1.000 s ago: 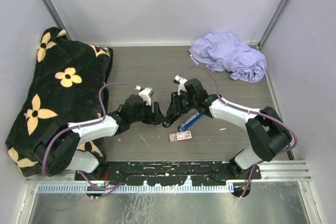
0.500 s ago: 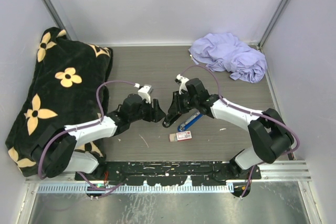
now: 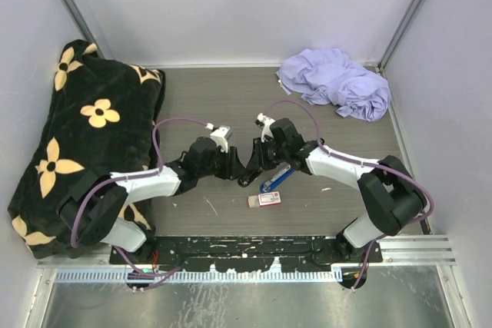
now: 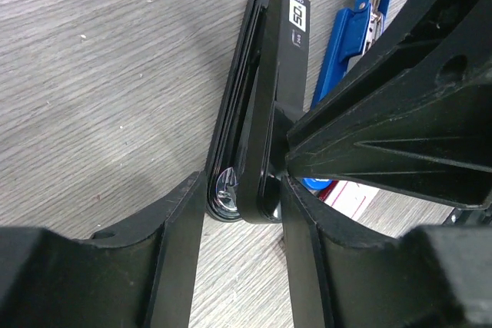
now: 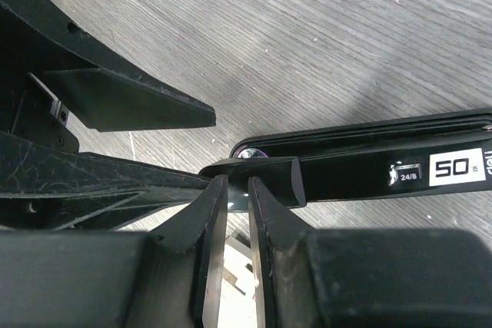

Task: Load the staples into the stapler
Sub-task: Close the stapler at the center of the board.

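A black stapler (image 3: 244,177) (image 4: 280,74) (image 5: 384,170) lies on its side on the wood-grain table, marked "50". Both grippers meet at its rounded front end. My left gripper (image 3: 234,162) (image 4: 244,193) has that end between its fingertips, one fingertip against each side. My right gripper (image 3: 248,164) (image 5: 237,190) is pinched on a thin black tab at the same end. A blue stapler (image 3: 278,177) (image 4: 346,44) lies just right of the black one. The staples (image 3: 267,200) (image 4: 350,199), a small white box with a red label, lie near the front, below both grippers.
A black blanket with yellow flowers (image 3: 84,128) is heaped along the left side. A crumpled lilac cloth (image 3: 338,82) sits at the back right. Grey walls close in the table, and a metal rail (image 3: 415,247) runs along the near edge.
My left arm has reached right, up to the black stapler's end, and its jaws have narrowed around it. The right jaws have also narrowed. Both staplers and the box stay put.
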Action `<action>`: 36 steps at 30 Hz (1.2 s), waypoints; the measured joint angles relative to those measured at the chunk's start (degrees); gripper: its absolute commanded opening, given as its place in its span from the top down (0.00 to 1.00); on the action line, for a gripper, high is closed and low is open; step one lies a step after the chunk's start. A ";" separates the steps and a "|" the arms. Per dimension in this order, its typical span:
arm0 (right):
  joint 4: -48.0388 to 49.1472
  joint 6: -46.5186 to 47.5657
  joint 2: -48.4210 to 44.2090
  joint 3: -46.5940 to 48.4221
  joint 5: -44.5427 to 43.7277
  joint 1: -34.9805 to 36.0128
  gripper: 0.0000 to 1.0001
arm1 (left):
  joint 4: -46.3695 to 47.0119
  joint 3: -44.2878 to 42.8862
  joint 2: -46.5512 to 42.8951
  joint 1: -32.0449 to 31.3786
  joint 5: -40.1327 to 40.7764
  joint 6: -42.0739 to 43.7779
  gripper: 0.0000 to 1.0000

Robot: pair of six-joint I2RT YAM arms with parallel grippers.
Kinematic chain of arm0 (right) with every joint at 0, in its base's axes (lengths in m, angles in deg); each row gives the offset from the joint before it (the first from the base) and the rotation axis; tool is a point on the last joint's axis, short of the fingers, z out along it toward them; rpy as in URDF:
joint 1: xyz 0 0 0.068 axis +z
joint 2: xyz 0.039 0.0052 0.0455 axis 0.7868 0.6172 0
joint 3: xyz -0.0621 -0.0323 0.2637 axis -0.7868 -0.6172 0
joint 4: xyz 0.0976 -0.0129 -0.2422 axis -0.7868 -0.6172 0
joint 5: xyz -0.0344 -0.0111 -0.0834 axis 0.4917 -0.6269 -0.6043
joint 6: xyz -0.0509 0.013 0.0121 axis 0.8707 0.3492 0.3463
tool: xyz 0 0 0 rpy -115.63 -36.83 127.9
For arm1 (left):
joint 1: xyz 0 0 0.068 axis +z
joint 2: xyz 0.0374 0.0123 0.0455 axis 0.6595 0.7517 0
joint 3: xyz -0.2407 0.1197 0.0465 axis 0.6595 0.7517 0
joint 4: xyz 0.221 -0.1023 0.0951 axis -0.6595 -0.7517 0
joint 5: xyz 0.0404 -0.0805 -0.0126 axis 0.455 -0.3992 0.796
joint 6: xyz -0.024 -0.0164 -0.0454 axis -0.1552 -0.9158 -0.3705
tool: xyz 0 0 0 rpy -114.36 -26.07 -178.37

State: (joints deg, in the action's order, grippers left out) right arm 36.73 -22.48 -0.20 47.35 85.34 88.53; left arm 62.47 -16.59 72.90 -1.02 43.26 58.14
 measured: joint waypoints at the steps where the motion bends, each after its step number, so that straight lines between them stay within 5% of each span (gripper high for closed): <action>1: 0.39 0.02 0.31 0.00 -0.02 0.04 0.76 | 0.00 0.02 0.37 -0.07 0.00 -0.02 0.57; 24: 8.94 -0.31 3.67 -2.05 -3.13 1.14 0.77 | 12.76 3.82 4.31 -3.41 0.90 -0.48 0.63; 36: -4.59 -1.03 -5.97 0.83 -10.88 2.03 0.47 | -0.15 0.83 -3.67 -4.00 5.33 7.02 0.33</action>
State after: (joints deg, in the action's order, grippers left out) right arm 32.14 -23.51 -6.17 48.18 74.46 90.57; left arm 62.31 -15.76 69.23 -5.02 48.60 65.15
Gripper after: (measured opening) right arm 0.463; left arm 0.642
